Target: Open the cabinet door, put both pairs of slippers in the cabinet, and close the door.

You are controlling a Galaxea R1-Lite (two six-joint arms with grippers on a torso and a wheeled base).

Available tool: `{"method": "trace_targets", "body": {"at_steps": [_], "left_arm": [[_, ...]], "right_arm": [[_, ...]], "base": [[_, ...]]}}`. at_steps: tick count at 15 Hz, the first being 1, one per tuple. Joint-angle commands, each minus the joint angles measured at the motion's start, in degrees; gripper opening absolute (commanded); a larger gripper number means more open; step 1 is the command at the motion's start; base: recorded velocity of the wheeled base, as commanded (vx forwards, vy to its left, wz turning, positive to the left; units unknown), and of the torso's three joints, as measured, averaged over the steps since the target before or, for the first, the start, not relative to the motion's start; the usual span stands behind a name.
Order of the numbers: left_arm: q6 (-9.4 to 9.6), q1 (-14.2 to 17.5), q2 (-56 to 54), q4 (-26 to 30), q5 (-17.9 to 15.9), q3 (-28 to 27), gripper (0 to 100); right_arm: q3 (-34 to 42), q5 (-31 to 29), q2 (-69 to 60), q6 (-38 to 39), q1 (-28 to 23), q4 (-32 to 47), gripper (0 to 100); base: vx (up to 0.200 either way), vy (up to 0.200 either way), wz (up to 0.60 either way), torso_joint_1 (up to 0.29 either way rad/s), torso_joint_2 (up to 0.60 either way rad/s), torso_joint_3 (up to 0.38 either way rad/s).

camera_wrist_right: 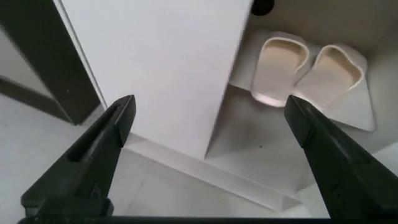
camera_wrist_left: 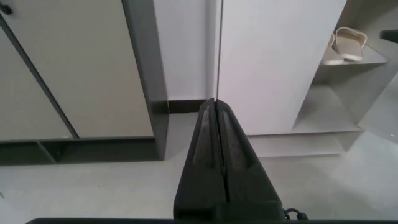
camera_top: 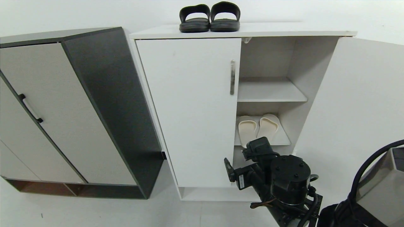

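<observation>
White slippers [camera_top: 247,129] are in; black slippers [camera_top: 202,25] wait at the top middle.
The right gripper [camera_wrist_right: 210,106] is wide open; raise it high and pinch both black slippers together.

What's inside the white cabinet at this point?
In the open right half, the cream slippers sit side by side on the middle shelf. The closed left door covers the rest, and the right arm hides part of the lowest compartment.
</observation>
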Motion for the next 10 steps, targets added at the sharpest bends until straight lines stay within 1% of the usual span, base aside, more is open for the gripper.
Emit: {"method": "trace_targets", "body": {"at_steps": [1,2,4,10], "left_arm": [[-0.05,0.02,0.09,0.0,0.0,0.01,0],[-0.05,0.02,0.0,0.0,0.0,0.01,0],[-0.05,0.02,0.09,0.0,0.0,0.01,0],[-0.05,0.02,0.09,0.0,0.09,0.01,0]], "right_arm": [[0.12,0.25,0.13,-0.02,0.04,-0.03,100],[0.47,1.57,0.13,-0.02,0.04,-0.21,100],[1.26,2.01,0.31,-0.19,0.04,-1.79,100],[1.43,1.92,0.74,-0.37,-0.31,-2.14,100]], "base": [[0.0,0.2,0.0,0.007,0.01,-0.007],[0.0,0.2,0.0,-0.002,0.01,0.012],[0.0,0.2,0.0,0.007,0.0,0.002],[0.0,0.0,0.0,0.0,0.0,0.0]]}}
